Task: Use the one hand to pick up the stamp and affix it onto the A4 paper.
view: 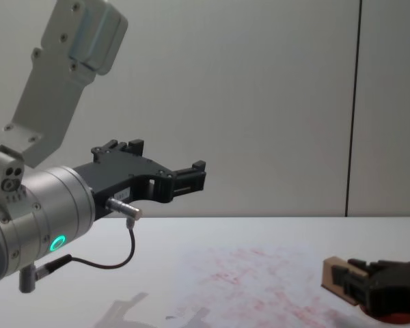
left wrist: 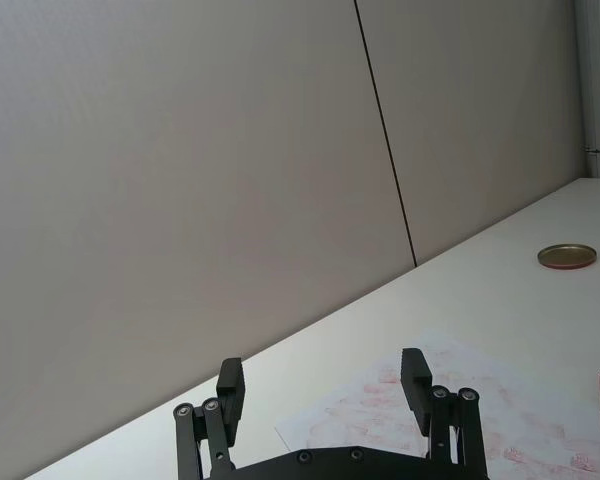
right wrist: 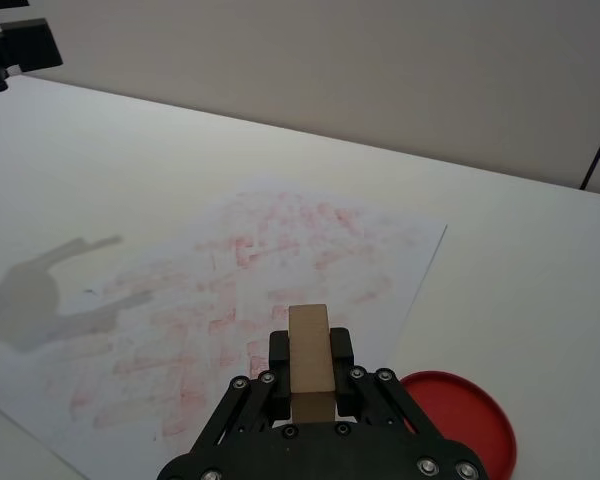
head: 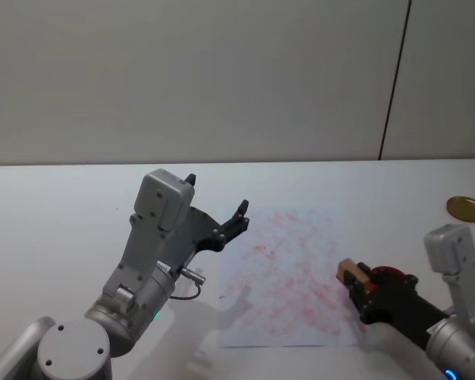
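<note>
Right tool [right wrist: 310, 372]: clenched on stamp [right wrist: 309, 335], above right edge of paper [right wrist: 230, 270]
Left tool [left wrist: 322, 385]: released, raised, left of paper

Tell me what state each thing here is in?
Right gripper: fingers shut on the stamp.
Stamp: gripped, tilted.
Left gripper: fingers open, empty, raised.
A4 paper: flat on the table, covered in red marks.
Red ink dish: uncovered, beside the paper.
Gold disc: lying flat, far right.
</note>
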`<state>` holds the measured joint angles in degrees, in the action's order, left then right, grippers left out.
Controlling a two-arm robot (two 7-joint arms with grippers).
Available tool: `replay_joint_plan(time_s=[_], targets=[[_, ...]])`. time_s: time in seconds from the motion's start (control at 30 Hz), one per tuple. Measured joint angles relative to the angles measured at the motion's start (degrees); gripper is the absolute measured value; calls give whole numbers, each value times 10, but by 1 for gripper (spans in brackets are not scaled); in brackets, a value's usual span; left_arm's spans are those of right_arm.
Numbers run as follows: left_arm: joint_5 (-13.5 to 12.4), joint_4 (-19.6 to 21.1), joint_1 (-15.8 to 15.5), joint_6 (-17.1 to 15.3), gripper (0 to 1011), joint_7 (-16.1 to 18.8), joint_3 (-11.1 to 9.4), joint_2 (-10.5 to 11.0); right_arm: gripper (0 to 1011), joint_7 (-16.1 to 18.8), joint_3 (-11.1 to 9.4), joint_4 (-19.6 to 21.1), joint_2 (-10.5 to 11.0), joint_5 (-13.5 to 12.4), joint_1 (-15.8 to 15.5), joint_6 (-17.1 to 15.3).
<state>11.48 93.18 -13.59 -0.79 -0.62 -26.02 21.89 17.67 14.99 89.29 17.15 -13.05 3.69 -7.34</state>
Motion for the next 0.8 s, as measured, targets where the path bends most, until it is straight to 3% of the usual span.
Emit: replay_joint_plan(time_s=[0.8], targets=[[0, 0, 0, 0, 993, 0, 0, 0, 219, 14, 15, -13, -7, 28, -1, -28]])
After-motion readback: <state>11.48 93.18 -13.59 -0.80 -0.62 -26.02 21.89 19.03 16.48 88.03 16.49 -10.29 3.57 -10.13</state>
